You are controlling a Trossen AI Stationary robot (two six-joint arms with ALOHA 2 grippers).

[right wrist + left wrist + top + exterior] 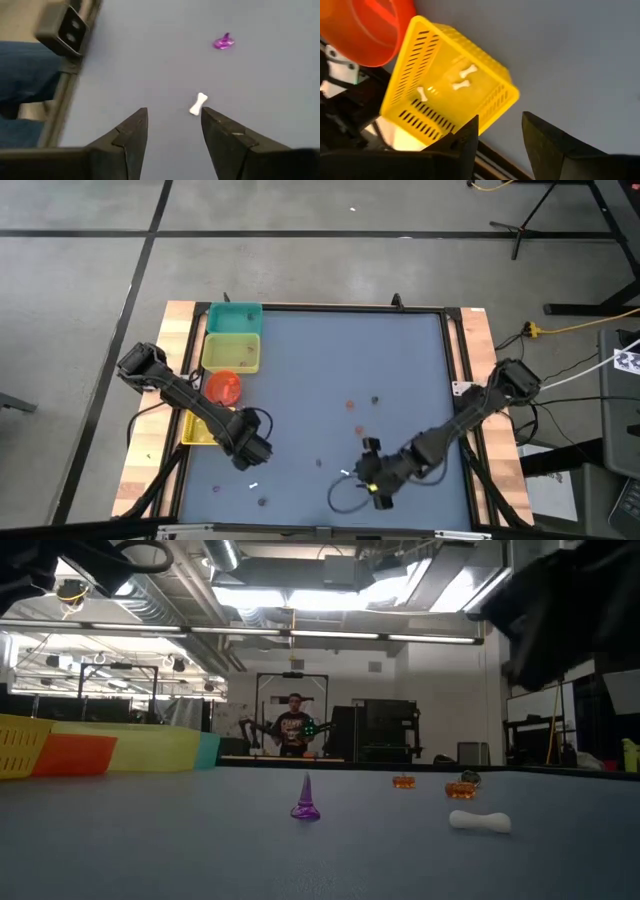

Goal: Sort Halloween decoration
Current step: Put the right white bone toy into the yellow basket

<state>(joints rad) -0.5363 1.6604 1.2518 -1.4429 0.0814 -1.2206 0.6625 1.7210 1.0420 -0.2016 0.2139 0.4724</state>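
Note:
My left gripper [500, 119] [252, 458] stands open above the near corner of a yellow slotted basket [445, 85], nothing between its fingers. Three white bone trinkets [461, 85] lie on the basket's floor. My right gripper [173, 111] [372, 485] is open near the table's front edge, slanting down. A white bone [199, 104] lies on the blue mat just ahead of one of its fingers, untouched. A purple witch-hat trinket [223, 42] lies farther off. In the low view a purple hat [305, 802], a white bone [480, 822] and two orange pumpkins [403, 781] rest on the mat.
At the table's left stand a teal bin [235, 318], a yellow bin [232, 352] and a red bowl [222, 387]. More trinkets [350, 404] are scattered mid-table and near the front edge [263, 502]. A person [293, 725] stands far behind the table.

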